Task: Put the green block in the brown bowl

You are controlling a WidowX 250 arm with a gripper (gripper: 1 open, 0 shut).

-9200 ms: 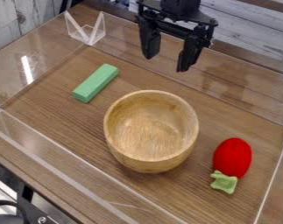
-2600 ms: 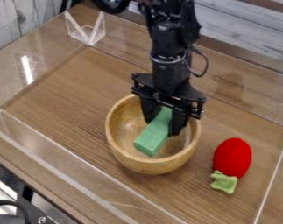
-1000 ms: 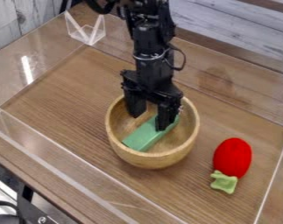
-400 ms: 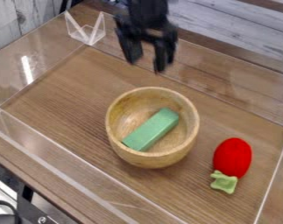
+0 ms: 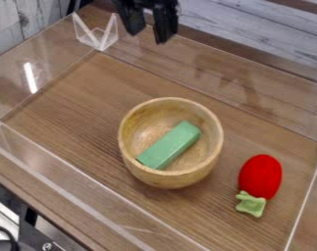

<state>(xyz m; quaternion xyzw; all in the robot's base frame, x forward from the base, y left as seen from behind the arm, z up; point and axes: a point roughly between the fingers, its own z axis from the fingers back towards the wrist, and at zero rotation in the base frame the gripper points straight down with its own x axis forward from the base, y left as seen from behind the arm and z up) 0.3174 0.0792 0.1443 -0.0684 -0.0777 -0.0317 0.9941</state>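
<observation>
Light green, the block [image 5: 169, 146] lies inside the brown bowl [image 5: 170, 173], flat on the bottom and set at a slant, its upper end towards the bowl's far right wall, its lower end towards the near left. Bowl upright on the wooden table [image 5: 69, 155], pale wood with visible grain. Right of it and apart, we note a red strawberry-like toy [image 5: 260, 176], its green leaf [image 5: 250, 205] pointing towards the near edge. At the far side, the black gripper [image 5: 149, 24] hangs well apart from bowl and block, its upper part cut off by the top of our view. Fingers stand partly open, nothing between them. Left of the gripper we see a white, wire-like shape [image 5: 95, 32] on the table. A dark curved object shows in the near left corner; we cannot tell what it is.
</observation>
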